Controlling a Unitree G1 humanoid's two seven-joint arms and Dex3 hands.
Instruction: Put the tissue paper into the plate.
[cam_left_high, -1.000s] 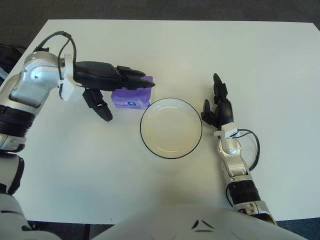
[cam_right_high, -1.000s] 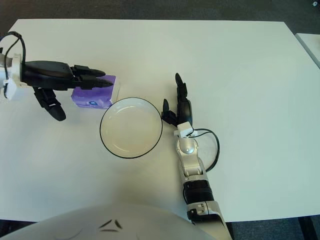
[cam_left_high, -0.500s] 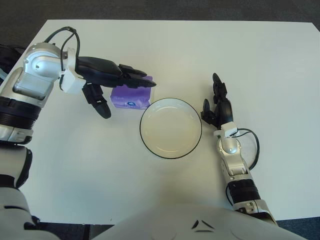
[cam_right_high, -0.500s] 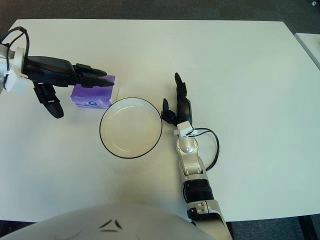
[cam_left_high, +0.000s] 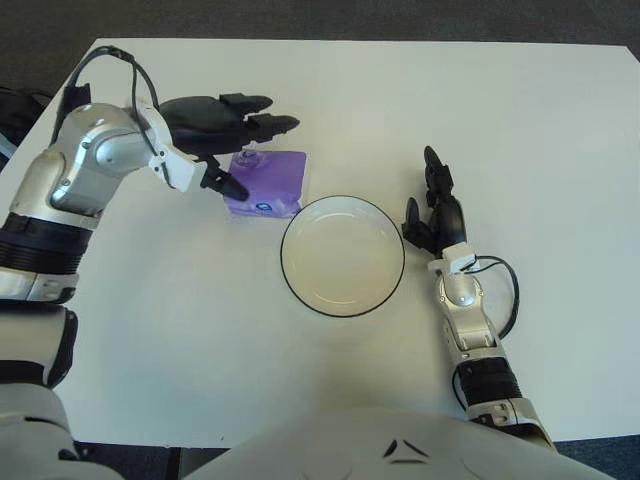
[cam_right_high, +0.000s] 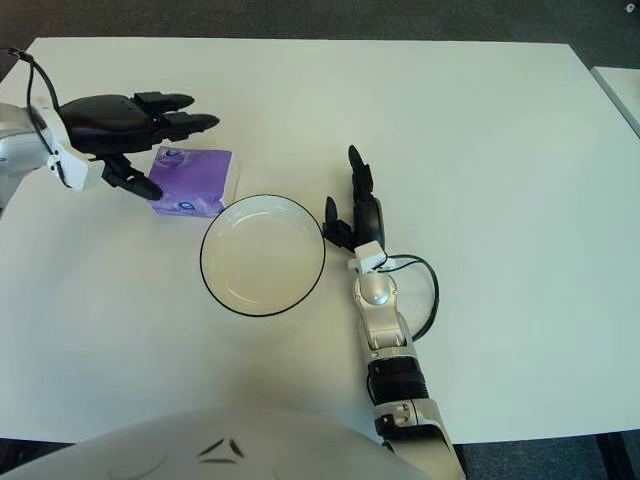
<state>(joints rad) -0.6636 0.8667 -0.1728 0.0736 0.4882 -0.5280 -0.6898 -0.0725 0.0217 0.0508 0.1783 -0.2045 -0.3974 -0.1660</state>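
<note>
Left hand (cam_left_high: 222, 125) open, purple tissue pack (cam_left_high: 268, 182) flat

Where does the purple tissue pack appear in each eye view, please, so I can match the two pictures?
Left eye view: the tissue pack lies left of centre, just up-left of the plate.
Right eye view: it sits further left, about a third of the way across from the left edge, again up-left of the plate.
Shared landmark: the black-rimmed plate.
</note>
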